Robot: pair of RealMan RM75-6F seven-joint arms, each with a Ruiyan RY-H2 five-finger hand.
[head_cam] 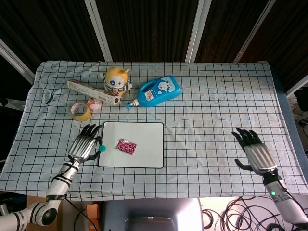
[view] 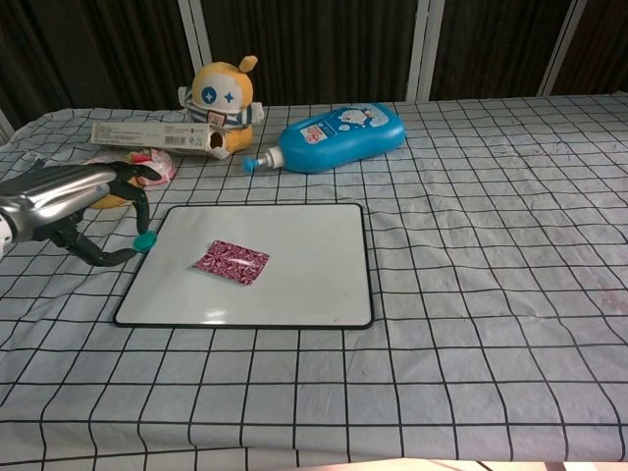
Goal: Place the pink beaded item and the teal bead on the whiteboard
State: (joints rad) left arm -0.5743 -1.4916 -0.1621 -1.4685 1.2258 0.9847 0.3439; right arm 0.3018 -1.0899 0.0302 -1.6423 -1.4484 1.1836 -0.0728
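Note:
The pink beaded item [head_cam: 126,146] [view: 231,262] lies flat on the whiteboard [head_cam: 144,130] [view: 304,245], left of its middle. My left hand [head_cam: 85,147] [view: 71,208] hovers at the whiteboard's left edge and pinches the teal bead [head_cam: 102,148] [view: 145,239] at its fingertips, just above the board's left rim. My right hand [head_cam: 255,153] hovers open above the cloth at the far right, holding nothing; the chest view does not show it.
Behind the whiteboard sit a yellow tape roll [head_cam: 81,111], a long carton [head_cam: 94,93] [view: 157,135], a yellow plush toy [head_cam: 117,80] [view: 221,95] and a blue bottle [head_cam: 158,91] [view: 339,136] lying on its side. A checked cloth [head_cam: 211,125] covers the table.

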